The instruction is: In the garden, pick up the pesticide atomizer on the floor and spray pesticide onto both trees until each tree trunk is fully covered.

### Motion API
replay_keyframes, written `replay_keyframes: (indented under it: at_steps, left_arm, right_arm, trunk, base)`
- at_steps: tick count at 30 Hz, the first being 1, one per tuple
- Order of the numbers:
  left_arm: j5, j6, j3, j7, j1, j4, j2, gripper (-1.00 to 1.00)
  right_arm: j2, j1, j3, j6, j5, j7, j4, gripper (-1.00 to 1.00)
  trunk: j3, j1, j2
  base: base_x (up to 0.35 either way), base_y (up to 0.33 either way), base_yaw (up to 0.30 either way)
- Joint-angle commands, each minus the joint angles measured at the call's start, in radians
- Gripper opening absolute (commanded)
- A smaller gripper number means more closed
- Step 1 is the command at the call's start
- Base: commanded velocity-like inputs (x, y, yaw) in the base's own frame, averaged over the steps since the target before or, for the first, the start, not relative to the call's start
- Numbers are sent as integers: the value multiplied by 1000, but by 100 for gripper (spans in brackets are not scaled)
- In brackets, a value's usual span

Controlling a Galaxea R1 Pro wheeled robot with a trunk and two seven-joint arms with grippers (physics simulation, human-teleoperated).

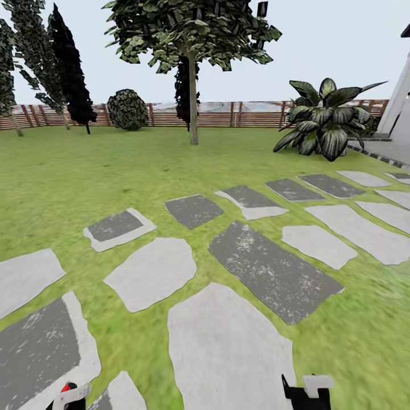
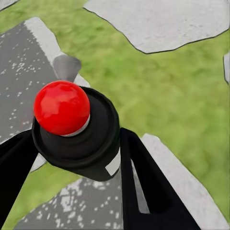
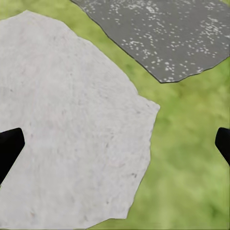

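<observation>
Left fingers (image 2: pixel 72 158) clamp the pesticide atomizer (image 2: pixel 72 124); right fingers (image 3: pixel 115 143) spread over stepping stones (image 1: pixel 228 347).

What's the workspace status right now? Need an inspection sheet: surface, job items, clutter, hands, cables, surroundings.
Surface: grass lawn with light and dark grey stepping stones.
Job's things: pesticide atomizer, dark bottle with red top, held in the left hand; one pale-trunked tree ahead near the fence, no white speckles made out on its trunk from here.
Clutter: nothing seen.
Hands: left hand shut on the atomizer; right hand open, empty, above a light stone and grass.
Cables: nothing seen.
Surroundings: brown slat fence, round bush, large broad-leaf plant, dark narrow trees at the left, white house wall at the right.
</observation>
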Motion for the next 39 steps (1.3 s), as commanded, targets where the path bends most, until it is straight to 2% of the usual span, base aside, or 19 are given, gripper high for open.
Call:
replay_keyframes:
  at_steps: [1,11,39]
  left_arm:
    - [5,-3,-1,0,-1,0,0,-100]
    - [5,-2,-1,0,-1,0,0,-100]
    - [5,-3,-1,0,-1,1,0,-100]
  right_arm:
    - [0,-1,0,-3,1,-2,1,100]
    - [0,-1,0,-3,1,-2,-1,100]
    - [0,-1,0,-3,1,-2,1,100]
  trunk:
    - [-1,0,0]
    - [-8,0,0]
    - [-9,0,0]
  base:
    - [338,0,0]
    - [338,0,15]
    - [338,0,0]
